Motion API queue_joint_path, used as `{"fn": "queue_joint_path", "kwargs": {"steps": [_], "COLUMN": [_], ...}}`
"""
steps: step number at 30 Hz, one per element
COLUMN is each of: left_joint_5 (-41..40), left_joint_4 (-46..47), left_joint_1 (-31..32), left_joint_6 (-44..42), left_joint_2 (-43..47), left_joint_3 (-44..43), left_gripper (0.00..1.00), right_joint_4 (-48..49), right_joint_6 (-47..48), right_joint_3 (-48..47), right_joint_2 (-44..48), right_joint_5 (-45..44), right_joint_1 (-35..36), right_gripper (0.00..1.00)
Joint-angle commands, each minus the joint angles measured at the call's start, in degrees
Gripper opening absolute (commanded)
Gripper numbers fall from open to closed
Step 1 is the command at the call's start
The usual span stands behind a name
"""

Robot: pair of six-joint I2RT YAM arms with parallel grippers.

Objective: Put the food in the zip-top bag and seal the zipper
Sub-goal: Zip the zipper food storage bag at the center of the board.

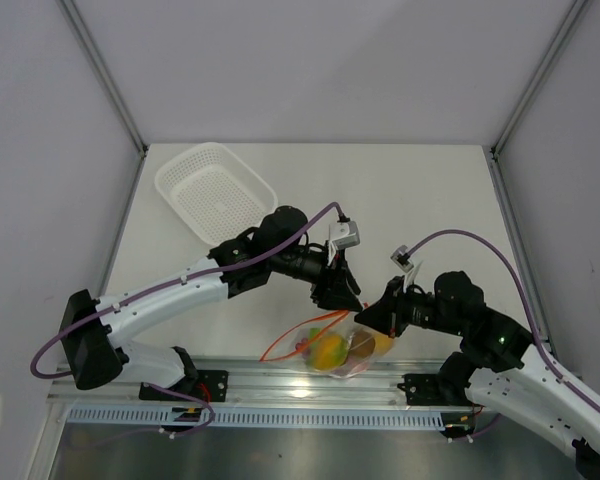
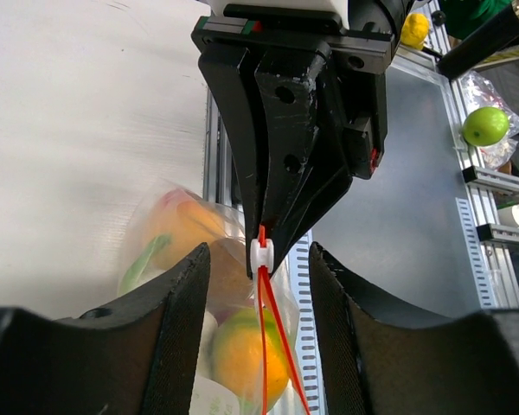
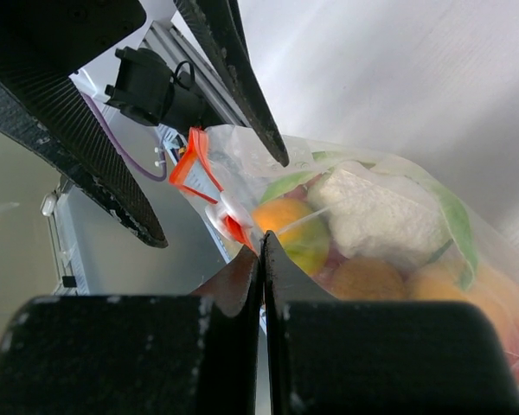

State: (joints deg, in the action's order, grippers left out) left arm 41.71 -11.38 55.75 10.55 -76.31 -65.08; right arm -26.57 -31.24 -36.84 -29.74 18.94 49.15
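The zip-top bag point(image 1: 342, 352) is clear and holds the food: a yellow-green mango point(image 1: 327, 350), a brown piece point(image 1: 361, 345) and a white-and-green piece point(image 3: 376, 216). It sits at the table's near edge. The zipper point(image 1: 285, 342) is a red-orange strip with a white slider point(image 2: 261, 253), and it gapes below the slider. My right gripper point(image 3: 261, 238) is shut on the bag's mouth edge beside the slider point(image 3: 229, 216). My left gripper point(image 2: 258, 259) is open, its fingers either side of the strip without touching it. Both grippers meet above the bag in the top view, left point(image 1: 348, 297) and right point(image 1: 365, 318).
A white mesh basket point(image 1: 215, 190) lies at the back left of the table. An aluminium rail point(image 1: 280, 385) runs along the near edge under the bag. A green apple point(image 2: 484, 125) in plastic lies off the table.
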Motion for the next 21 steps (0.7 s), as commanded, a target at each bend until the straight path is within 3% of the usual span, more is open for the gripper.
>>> {"fn": "queue_joint_path", "kwargs": {"steps": [1, 3, 10, 13, 17, 21], "left_joint_5": [0.4, 0.4, -1.0, -1.3, -1.5, -1.5], "left_joint_4": [1.4, 1.3, -0.3, -0.2, -0.8, -1.0], "left_joint_1": [0.2, 0.2, 0.7, 0.7, 0.8, 0.9], "left_joint_6": [-0.2, -0.3, -0.9, -1.0, -1.1, -0.9], "left_joint_2": [-0.1, -0.3, -0.7, -0.3, -0.5, -0.5], "left_joint_3": [-0.9, -0.9, -0.6, -0.1, -0.3, -0.3], "left_gripper": [0.50, 0.44, 0.45, 0.40, 0.31, 0.09], "right_joint_4": [3.7, 3.7, 3.6, 3.6, 4.3, 6.0], "right_joint_6": [0.0, -0.4, -1.1, -1.3, -2.3, -4.3], "right_joint_3": [-2.6, -2.6, -3.1, -3.1, -3.0, -2.9], "right_joint_2": [-0.4, -0.5, -0.4, -0.3, -0.2, -0.6], "right_joint_5": [0.1, -0.2, -0.8, -1.1, -1.4, -1.9], "right_joint_1": [-0.1, -0.1, -0.1, -0.1, -0.1, -0.1], "right_gripper": [0.00, 0.00, 0.00, 0.00, 0.00, 0.00]}}
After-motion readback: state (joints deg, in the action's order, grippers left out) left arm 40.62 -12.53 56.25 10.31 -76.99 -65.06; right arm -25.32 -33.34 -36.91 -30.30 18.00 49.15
